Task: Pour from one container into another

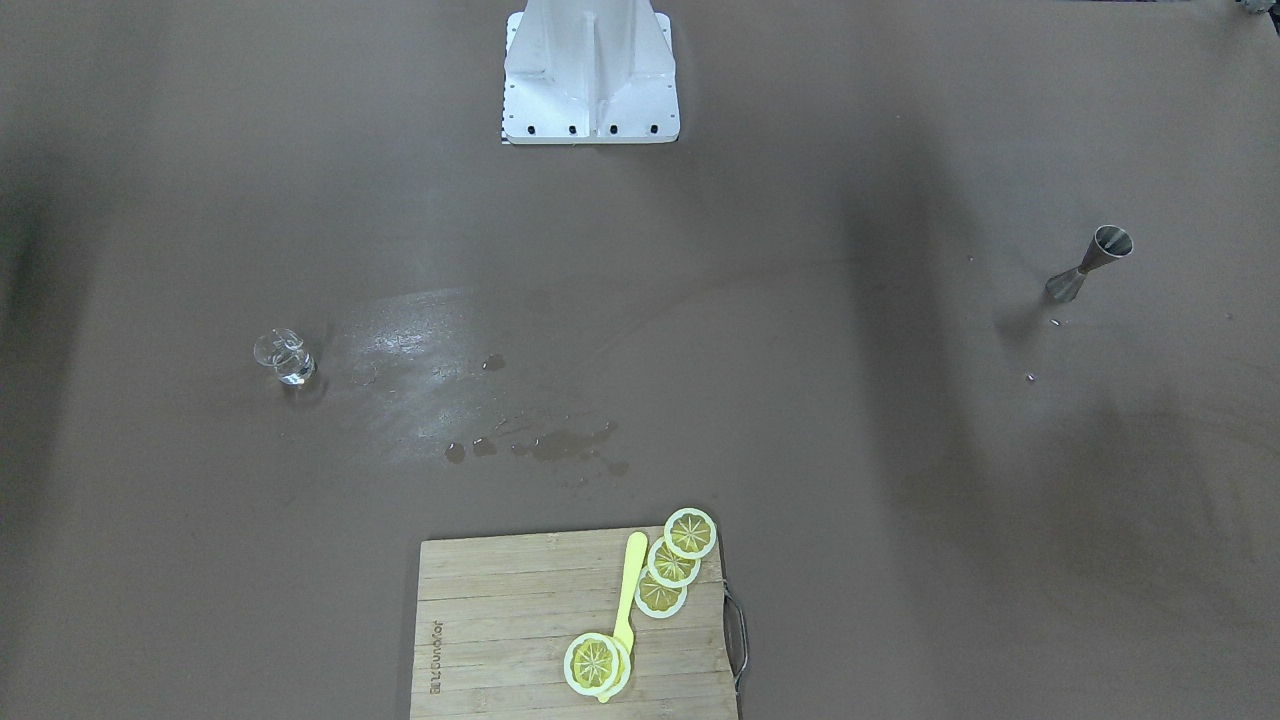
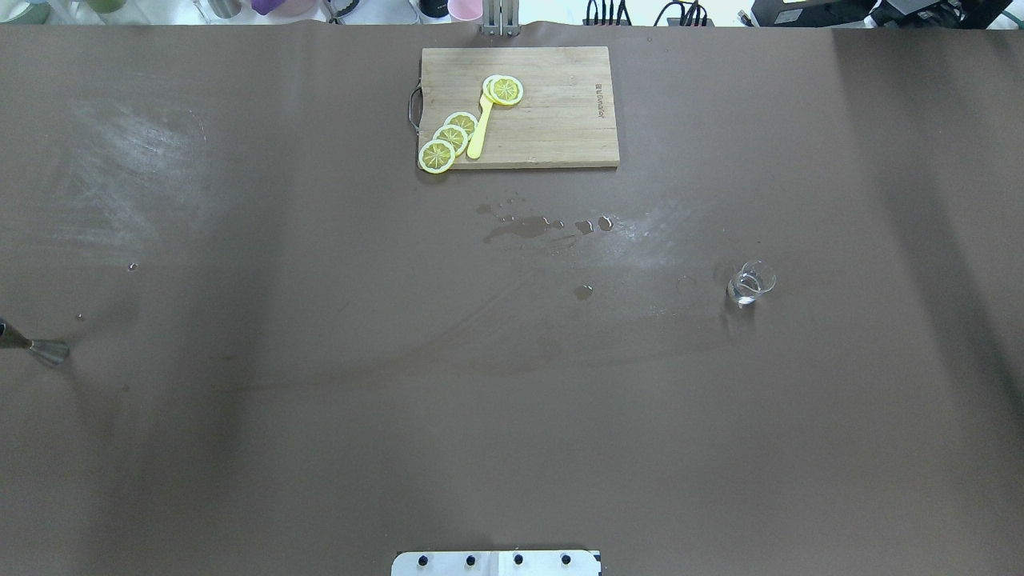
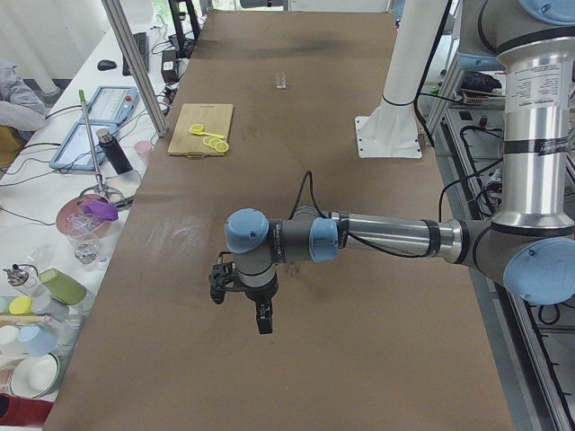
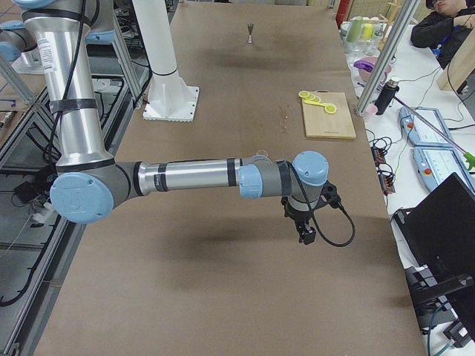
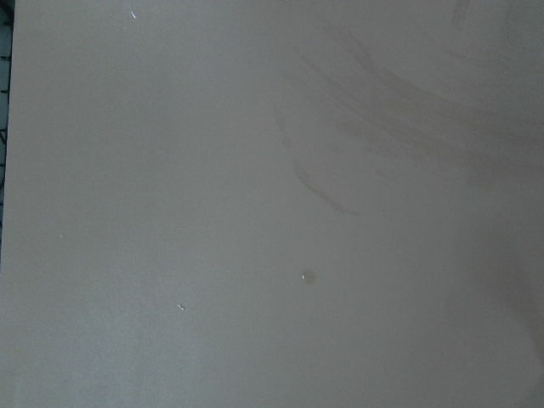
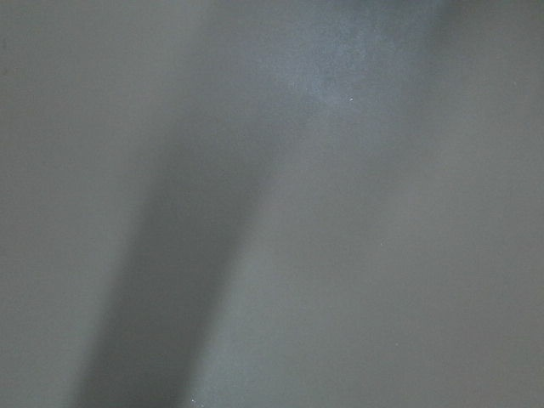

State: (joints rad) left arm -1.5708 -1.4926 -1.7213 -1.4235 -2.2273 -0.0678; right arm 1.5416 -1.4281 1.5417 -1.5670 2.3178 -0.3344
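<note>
Two grippers: left gripper [image 3: 262, 321] and right gripper [image 4: 305, 234] hang over the table [image 3: 359, 377]; we cannot tell if the jaws are open.
Jigger [image 1: 1090, 262]: upright on left side, not held.
Glass [image 1: 285, 357]: right side, apart from right gripper.
Board [image 2: 544, 120]: farthest, with lemon slices [image 2: 452, 136].

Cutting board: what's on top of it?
A yellow utensil and lemon slices: three in an overlapping row beside it, more stacked over the utensil's far end, hiding that end. How many are in the stack is unclear.
</note>
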